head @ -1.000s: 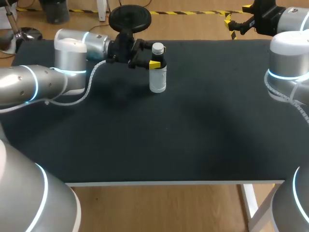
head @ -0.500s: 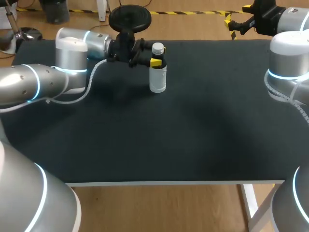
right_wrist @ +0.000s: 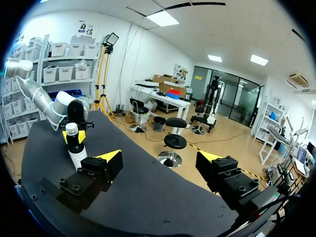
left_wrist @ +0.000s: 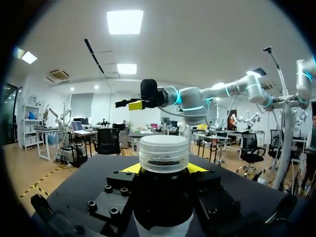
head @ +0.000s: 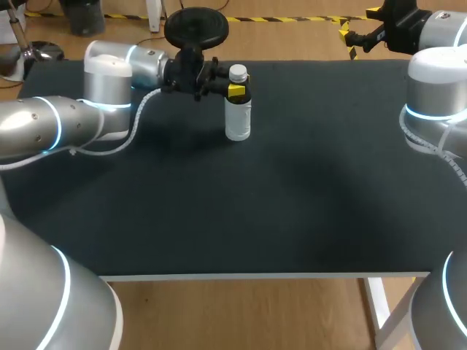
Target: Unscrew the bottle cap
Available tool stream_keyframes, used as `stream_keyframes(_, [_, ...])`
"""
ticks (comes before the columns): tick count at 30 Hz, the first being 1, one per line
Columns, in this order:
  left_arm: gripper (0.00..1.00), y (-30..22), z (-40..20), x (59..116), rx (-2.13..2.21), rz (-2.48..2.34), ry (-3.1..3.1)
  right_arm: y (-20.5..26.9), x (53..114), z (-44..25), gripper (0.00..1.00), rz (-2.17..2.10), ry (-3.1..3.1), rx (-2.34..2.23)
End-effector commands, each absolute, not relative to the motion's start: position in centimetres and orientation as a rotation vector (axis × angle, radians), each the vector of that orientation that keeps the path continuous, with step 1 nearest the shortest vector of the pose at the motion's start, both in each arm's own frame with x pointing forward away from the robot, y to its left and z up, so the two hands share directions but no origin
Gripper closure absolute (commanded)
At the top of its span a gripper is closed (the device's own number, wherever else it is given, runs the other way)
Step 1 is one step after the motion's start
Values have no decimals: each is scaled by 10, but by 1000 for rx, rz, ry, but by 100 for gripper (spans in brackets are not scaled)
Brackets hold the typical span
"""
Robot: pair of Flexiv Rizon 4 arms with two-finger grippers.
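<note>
Your black table (head: 292, 204) takes up most of the head view. Your left arm (head: 66, 124) comes in from the left and lies low over the table's far left part, its wrist turned toward the middle. Your right arm (head: 434, 87) stands at the far right corner, with its wrist out past the table's far edge.

The bottle (head: 238, 120) stands upright on the far part of the table, a little left of the middle, and its body is pale.

Your left gripper (head: 235, 91) sits at the bottle's neck, just under the cap. In the left wrist view the dark neck fills the space between the two fingers. A black finger block presses against it from each side and the yellow tips show just beyond it, so you are pinching the bottle.

Your right gripper (right_wrist: 160, 163) hangs in the air, well apart from the bottle. Its fingers (right_wrist: 106, 165) are spread wide with nothing between them.

The white ribbed cap (head: 238, 73) sits on top of the bottle.
</note>
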State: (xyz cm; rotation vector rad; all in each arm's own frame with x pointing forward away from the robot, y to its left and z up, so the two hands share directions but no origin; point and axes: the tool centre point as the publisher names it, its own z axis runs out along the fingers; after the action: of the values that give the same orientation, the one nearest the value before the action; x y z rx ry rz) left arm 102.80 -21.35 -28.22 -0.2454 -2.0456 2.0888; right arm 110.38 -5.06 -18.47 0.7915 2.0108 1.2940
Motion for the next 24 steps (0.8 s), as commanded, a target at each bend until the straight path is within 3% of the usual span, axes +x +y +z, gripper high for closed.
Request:
stream_keyframes(1, [100, -213, -282, 1034, -261, 2090, -2036, -51, 1104, -184, 0, 1291, 2014, 792])
stream_keyframes(24, [100, -206, -279, 1033, -258, 2110, -2055, -51, 1104, -184, 0, 1291, 2014, 792])
